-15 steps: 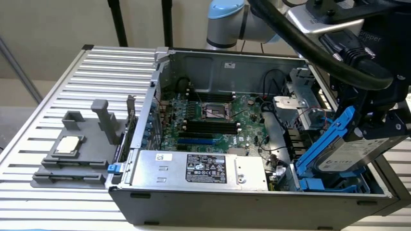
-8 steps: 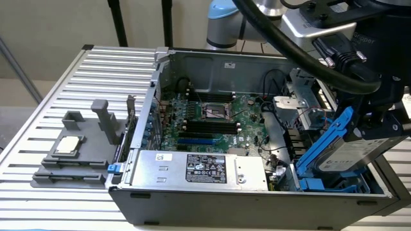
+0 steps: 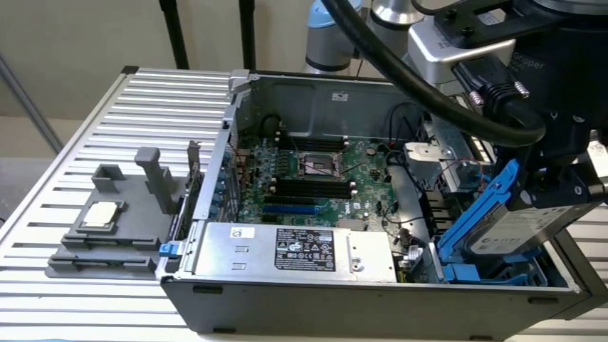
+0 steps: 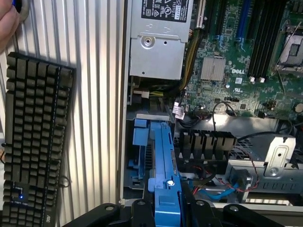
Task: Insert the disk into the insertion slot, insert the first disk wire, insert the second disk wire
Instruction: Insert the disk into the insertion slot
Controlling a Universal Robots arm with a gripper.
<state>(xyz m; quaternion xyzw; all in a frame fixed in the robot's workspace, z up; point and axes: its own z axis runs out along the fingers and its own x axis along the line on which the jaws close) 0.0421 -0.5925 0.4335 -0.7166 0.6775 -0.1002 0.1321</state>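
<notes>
We are gripping the disk [image 3: 513,239] in our claw [image 3: 556,191], its jaws closing on the blue frame. We are holding it tilted just over the insertion slot [image 3: 480,274], in the open computer case's [image 3: 380,299] corner at the exterior view's right.

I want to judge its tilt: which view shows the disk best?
The exterior view: the disk shows its grey printed face and blue frame, clearly tilted. The wrist view sees the disk edge-on, mostly blue frame.
</notes>
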